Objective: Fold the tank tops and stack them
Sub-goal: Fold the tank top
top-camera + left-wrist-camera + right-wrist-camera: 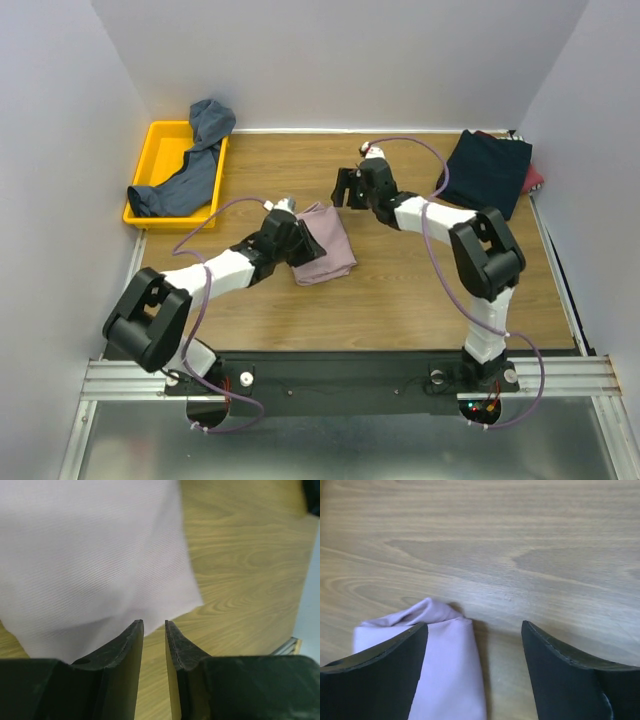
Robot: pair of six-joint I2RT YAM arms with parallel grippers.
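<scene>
A folded dusty pink tank top [330, 245] lies on the wooden table near the middle. My left gripper [303, 240] is low at its left edge; in the left wrist view the jaws [154, 622] stand a narrow gap apart with only wood between them, and the pink cloth [90, 555] lies just beyond the tips. My right gripper [345, 189] is wide open and empty above the top's far corner [445, 670]. A slate blue-grey tank top [190, 170] hangs over the yellow tray. A folded dark navy top [487, 170] lies at the back right on a red one [534, 179].
The yellow plastic tray [152, 145] stands at the back left against the wall. White walls close in the table on the left, back and right. Bare wood [420, 290] lies in front of the pink top.
</scene>
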